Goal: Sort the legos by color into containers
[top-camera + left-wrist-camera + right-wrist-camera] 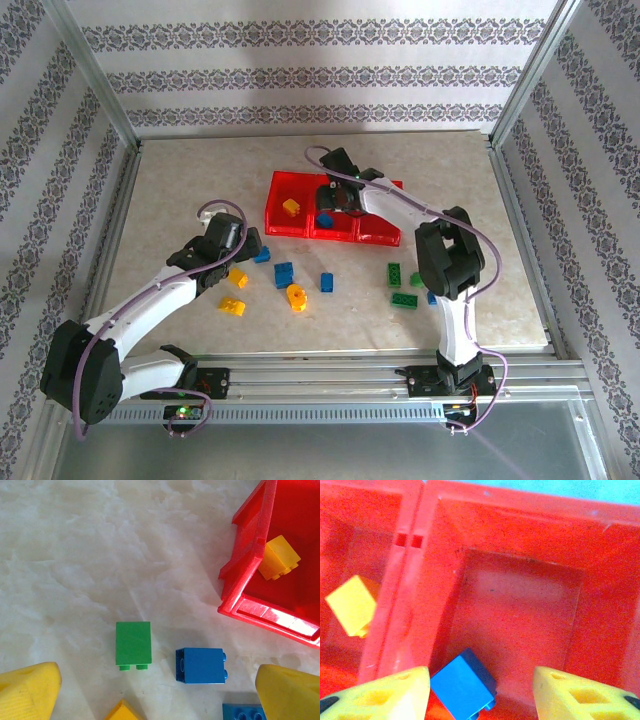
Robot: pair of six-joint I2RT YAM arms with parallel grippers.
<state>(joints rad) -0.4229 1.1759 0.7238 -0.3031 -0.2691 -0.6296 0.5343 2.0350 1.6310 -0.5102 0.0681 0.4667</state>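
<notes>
Right claw (480, 677) hovers over the red tray (420, 580), fingers parted, gripping nothing. Just beneath it, close by one finger, a blue brick (462, 687) lies tilted on the floor of the middle compartment. One compartment over, on the left, sits a yellow brick (351, 605). Across to the left claw (157, 685): spread wide, empty, low above the tabletop (75, 555). Right ahead of it, in line with the gap between its fingers, a green brick (133, 642) and a loose blue brick (201, 665) lie side by side, not touching. Ahead and to its right stands the tray's corner.
</notes>
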